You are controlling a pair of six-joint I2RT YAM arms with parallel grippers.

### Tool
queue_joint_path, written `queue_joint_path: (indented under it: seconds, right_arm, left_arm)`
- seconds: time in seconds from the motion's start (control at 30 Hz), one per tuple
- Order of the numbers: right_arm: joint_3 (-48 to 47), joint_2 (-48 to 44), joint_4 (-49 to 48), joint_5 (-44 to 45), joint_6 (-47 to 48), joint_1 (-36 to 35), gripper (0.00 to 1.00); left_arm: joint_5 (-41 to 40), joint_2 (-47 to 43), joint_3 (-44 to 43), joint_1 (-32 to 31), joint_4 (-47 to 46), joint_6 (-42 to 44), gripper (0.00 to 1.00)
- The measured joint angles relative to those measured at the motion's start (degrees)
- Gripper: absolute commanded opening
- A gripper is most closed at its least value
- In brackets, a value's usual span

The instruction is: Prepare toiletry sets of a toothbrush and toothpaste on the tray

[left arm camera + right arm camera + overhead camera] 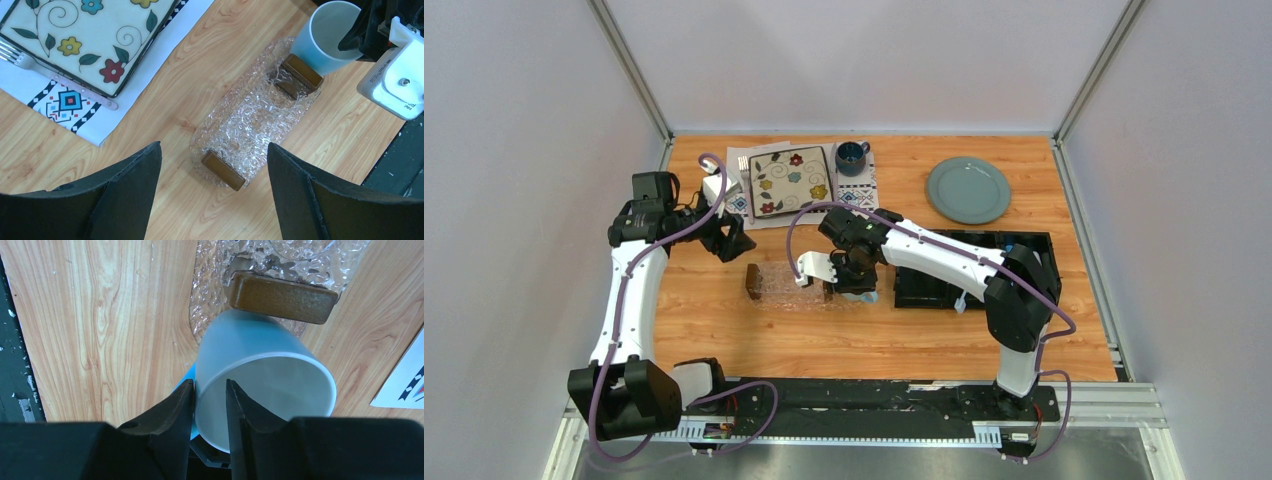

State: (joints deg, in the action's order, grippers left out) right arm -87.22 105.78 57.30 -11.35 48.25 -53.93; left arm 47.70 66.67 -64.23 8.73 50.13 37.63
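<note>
The clear textured tray (789, 282) with brown wooden end pieces (223, 171) lies empty mid-table. A white mug with a blue handle (265, 385) stands upright on the wood against the tray's right end piece (282, 296). My right gripper (209, 382) straddles the mug's wall, one finger outside and one inside. The jaws stand slightly apart, with a gap between the inner finger and the wall. My left gripper (214, 145) hovers wide open above the tray's left end, holding nothing. No toothbrush or toothpaste shows in any view.
A floral square plate (790, 180) lies on a patterned placemat with a fork (20, 56) beside it. A dark blue mug (852, 155) and a grey-green round plate (968, 190) stand at the back. A black compartment organizer (944, 285) sits right of the mug.
</note>
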Motion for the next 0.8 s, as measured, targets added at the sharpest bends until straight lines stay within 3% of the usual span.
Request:
queue_joint_path:
  seconds: [0.47, 0.8]
  right_arm:
    - [-0.79, -0.02, -0.02, 1.03, -1.07, 0.00, 0.52]
    - [-3.61, -5.42, 0.72, 1.01, -5.07, 0.00, 0.56]
  left_arm:
    - [0.04, 0.00, 0.00, 0.00, 0.74, 0.28, 0.85]
    - [0.57, -0.02, 0.00, 0.00, 1.16, 0.26, 0.85]
